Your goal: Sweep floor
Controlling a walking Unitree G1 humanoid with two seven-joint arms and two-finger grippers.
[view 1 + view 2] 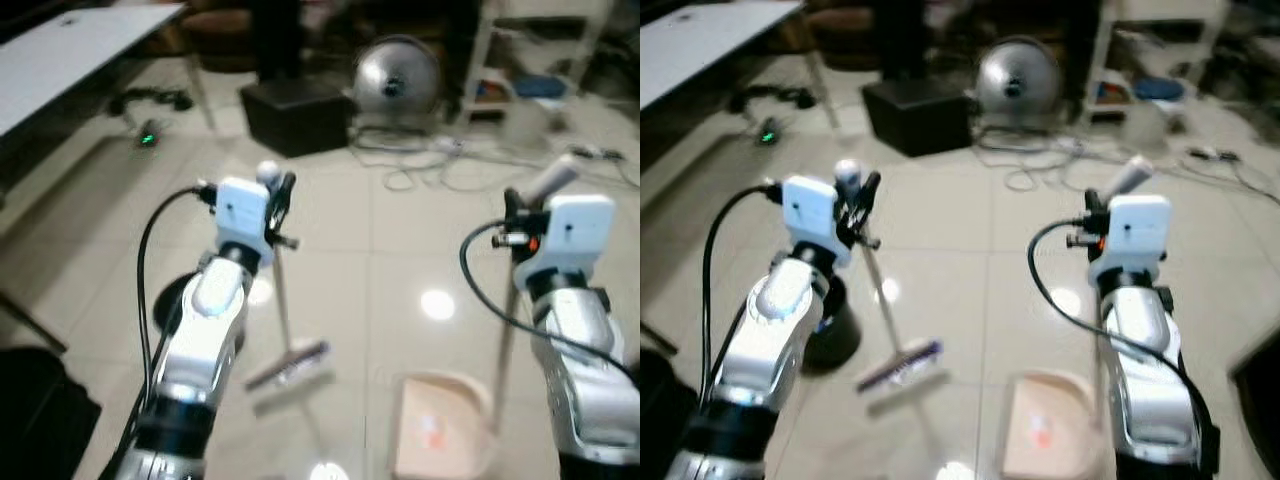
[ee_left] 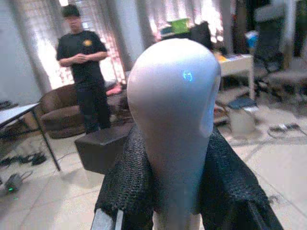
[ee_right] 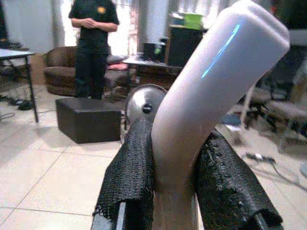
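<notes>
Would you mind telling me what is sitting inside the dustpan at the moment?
The dustpan on the tiled floor holds a faint orange-pink patch near its middle; blur hides what it is. The right gripper grips its handle, and the right arm is clear of its right edge.

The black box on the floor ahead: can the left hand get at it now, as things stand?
Probably not. The left hand is shut on the white rounded top of the broom handle, so it is occupied, and the black box sits farther ahead across open tile floor.
</notes>
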